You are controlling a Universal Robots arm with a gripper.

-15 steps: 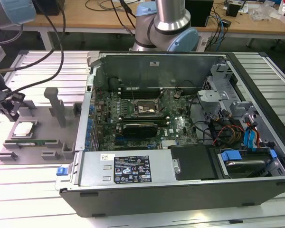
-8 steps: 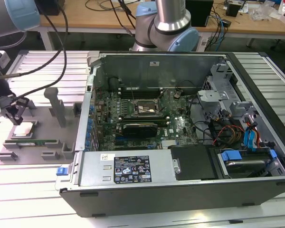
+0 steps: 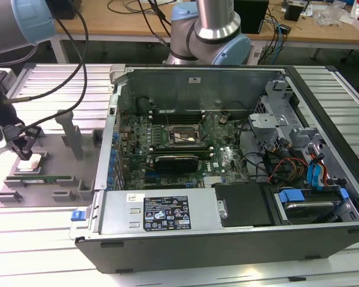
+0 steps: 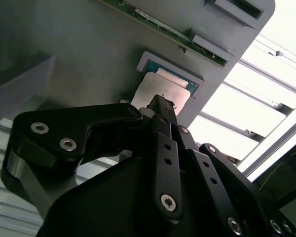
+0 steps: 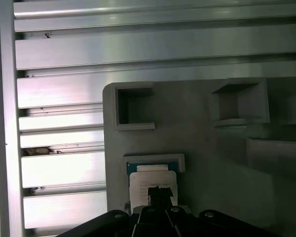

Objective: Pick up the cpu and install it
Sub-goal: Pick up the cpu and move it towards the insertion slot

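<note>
Gripper fingers drawn narrowly together over cpu in grey tray recess, cpu's near edge hidden behind fingertips, actual grip unclear

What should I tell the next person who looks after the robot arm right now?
Gripper: shut, empty, its tips right at the cpu's top plate; I cannot tell whether they touch.
The cpu: lying flat in its pocket on the grey holder tray, at the exterior view's left of the open computer case.
Done: the arm is at the cpu.
Left: the cpu is not lifted and not installed in the case.
</note>
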